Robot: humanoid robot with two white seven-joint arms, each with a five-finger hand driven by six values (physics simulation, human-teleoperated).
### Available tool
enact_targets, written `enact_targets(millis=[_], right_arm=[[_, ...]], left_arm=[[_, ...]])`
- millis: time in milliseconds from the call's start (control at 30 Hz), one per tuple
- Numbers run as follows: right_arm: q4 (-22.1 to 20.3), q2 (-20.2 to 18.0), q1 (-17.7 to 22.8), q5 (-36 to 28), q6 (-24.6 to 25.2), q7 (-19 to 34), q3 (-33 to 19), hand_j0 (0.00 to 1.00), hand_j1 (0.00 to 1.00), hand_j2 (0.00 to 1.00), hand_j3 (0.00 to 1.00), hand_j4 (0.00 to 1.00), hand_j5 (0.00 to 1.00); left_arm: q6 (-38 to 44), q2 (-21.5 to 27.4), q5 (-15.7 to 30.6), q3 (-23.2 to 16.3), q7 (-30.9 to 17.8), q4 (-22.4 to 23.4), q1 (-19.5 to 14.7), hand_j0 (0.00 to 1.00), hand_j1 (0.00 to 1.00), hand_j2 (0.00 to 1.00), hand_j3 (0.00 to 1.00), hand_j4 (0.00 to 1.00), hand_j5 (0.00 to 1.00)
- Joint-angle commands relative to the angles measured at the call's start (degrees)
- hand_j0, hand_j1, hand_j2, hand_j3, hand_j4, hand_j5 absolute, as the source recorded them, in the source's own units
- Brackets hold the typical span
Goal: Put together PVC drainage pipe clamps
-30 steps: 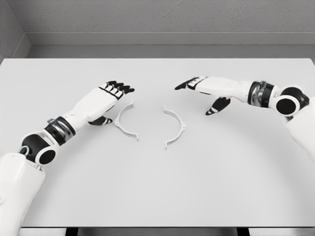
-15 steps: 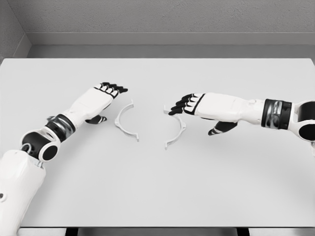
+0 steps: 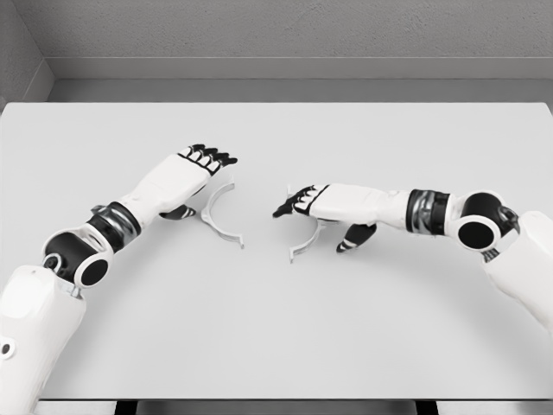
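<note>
Head view, looking down on a plain white table point(image 3: 276, 328) with two clamp halves and two hands, nothing else on it. Counted: one left clamp half point(image 3: 219, 216), one right clamp half point(image 3: 309, 239), both thin white arcs lying flat near the table's middle, open sides facing each other, a clear gap between them, so not joined yet.

Left hand point(image 3: 186, 175) sitting just beside the outer curve of its half, fingers stretched out and loose, thumb tucked low near the arc, gripping nothing. Hard to say if actually touching the plastic or only right next to it.

Right hand point(image 3: 321, 204) hovering right over the top part of its half, covering it, fingers extended and relaxed, thumb hanging down toward the table, holding nothing as far as can be seen. Contact with the arc underneath: can't tell from this angle.

Looks like the reach-and-grasp step, pretty early in the job. Next move probably calls for pinching each arc by its outer edge, tricky since both lie flat and thin, then sliding or lifting them together with the end tabs lined up
</note>
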Motion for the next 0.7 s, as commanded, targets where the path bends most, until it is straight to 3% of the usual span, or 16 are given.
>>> enact_targets(millis=[0, 667], right_arm=[[2.1, 0.8, -0.1, -0.1, 0.0, 0.0, 0.1, 1.0, 1.0, 1.0, 1.0, 1.0, 1.0], [5.0, 5.6, -2.0, 1.6, 0.4, 0.0, 0.2, 1.0, 1.0, 1.0, 1.0, 1.0, 1.0]], left_arm=[[0.1, -0.2, 0.1, -0.7, 0.0, -0.2, 0.0, 1.0, 1.0, 1.0, 1.0, 1.0, 1.0], [0.6, -2.5, -0.1, -3.2, 0.0, -0.8, -0.7, 1.0, 1.0, 1.0, 1.0, 1.0, 1.0]])
